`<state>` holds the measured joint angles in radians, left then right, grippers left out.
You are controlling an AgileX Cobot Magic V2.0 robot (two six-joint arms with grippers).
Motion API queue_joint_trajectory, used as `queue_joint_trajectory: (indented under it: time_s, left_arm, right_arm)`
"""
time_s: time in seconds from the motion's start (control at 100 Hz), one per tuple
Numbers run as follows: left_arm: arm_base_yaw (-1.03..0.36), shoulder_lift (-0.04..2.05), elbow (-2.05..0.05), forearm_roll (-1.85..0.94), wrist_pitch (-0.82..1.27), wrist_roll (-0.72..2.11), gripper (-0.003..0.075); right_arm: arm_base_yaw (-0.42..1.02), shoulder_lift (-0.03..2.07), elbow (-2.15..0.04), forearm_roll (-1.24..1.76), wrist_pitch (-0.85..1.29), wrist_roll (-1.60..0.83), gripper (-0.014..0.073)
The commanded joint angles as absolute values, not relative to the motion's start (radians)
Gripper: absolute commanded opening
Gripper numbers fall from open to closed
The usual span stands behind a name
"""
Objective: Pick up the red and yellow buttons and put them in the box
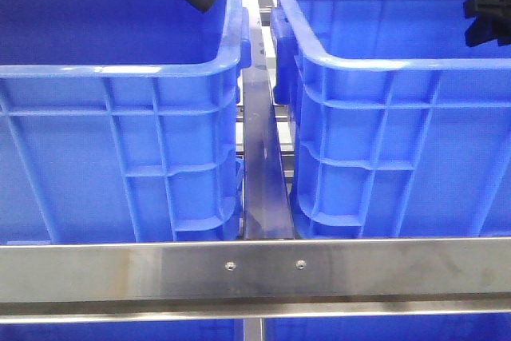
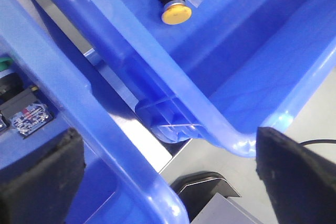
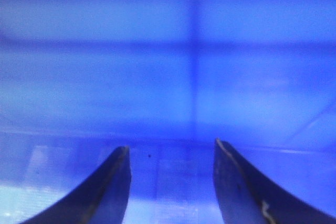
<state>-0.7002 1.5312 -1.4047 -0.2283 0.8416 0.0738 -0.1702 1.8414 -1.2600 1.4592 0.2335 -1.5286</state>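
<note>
blue plastic fills the front view: two bins [image 1: 120, 117] [image 1: 399, 117] side by side, a steel rail [image 1: 263, 173] between them. my left gripper [image 2: 168, 171] is spread wide with nothing in it, over the gap between the bins. a yellow button [image 2: 176, 14] lies in one bin, at the upper middle of the left wrist frame. my right gripper [image 3: 170, 187] hangs parted and empty close to a blue bin wall [image 3: 168, 51].
</note>
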Motion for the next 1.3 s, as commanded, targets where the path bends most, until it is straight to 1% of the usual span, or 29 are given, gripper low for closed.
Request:
queue_joint_trajectory:
  time_s: [0.0, 0.11, 0.18, 0.25, 0.33, 0.39, 0.49, 0.55, 0.57, 0.58, 0.61, 0.63, 0.68, 0.82, 1.05, 1.29]
  left_arm:
    - [-0.707, 1.489, -1.431, -0.247, 0.792, 0.073, 0.062]
    - [-0.707, 1.489, -1.431, -0.242, 0.792, 0.073, 0.062]
    - [-0.707, 1.489, -1.431, -0.233, 0.792, 0.073, 0.062]
    - [-0.707, 1.489, -1.431, -0.224, 0.792, 0.073, 0.062]
    - [-0.707, 1.489, -1.431, -0.222, 0.792, 0.073, 0.0615]
    - [-0.709, 1.489, -1.431, -0.222, 0.792, 0.073, 0.0587]
    - [-0.708, 1.489, -1.431, -0.222, 0.79, 0.073, 0.0482]
    - [-0.708, 1.486, -1.431, -0.222, 0.79, 0.073, 0.0391]
    - [-0.708, 1.484, -1.431, -0.222, 0.79, 0.073, 0.0349]
    - [-0.708, 1.484, -1.431, -0.222, 0.79, 0.073, 0.0349]
    - [-0.708, 1.479, -1.431, -0.222, 0.788, 0.073, 0.0294]
    - [-0.708, 1.475, -1.431, -0.222, 0.786, 0.073, 0.0272]
    - [-0.708, 1.461, -1.428, -0.217, 0.779, 0.075, 0.0183]
    - [-0.708, 1.392, -1.373, -0.214, 0.723, 0.107, -0.002]
    - [-0.708, 1.226, -1.196, -0.188, 0.639, 0.123, -0.002]
    - [-0.708, 0.993, -0.996, -0.163, 0.544, 0.123, -0.002]
  right_arm:
    - [-0.175, 1.755, -1.282, 1.475, 0.25, -1.542, 0.0395]
    - [-0.175, 1.701, -1.258, 1.475, 0.256, -1.542, 0.0395]
    - [-0.175, 1.654, -1.229, 1.475, 0.255, -1.542, 0.0375]
    - [-0.175, 1.603, -1.194, 1.475, 0.255, -1.542, 0.032]
    - [-0.175, 1.535, -1.148, 1.475, 0.256, -1.542, 0.0225]
    - [-0.175, 1.488, -1.107, 1.475, 0.256, -1.542, 0.0157]
    - [-0.175, 1.397, -1.038, 1.475, 0.257, -1.542, 0.0044]
    - [-0.175, 1.347, -0.996, 1.475, 0.258, -1.541, -0.0003]
    - [-0.175, 1.321, -0.974, 1.475, 0.257, -1.54, -0.0024]
    - [-0.175, 1.321, -0.969, 1.475, 0.257, -1.54, -0.0029]
    - [-0.175, 1.288, -0.948, 1.475, 0.257, -1.539, -0.0048]
    - [-0.175, 1.268, -0.932, 1.475, 0.257, -1.538, -0.0061]
    - [-0.175, 1.222, -0.896, 1.475, 0.257, -1.531, -0.0072]
    - [-0.175, 1.086, -0.794, 1.475, 0.258, -1.528, -0.0069]
    - [-0.175, 0.874, -0.644, 1.475, 0.275, -1.528, -0.0069]
    - [-0.175, 0.611, -0.496, 1.475, 0.289, -1.528, -0.0069]
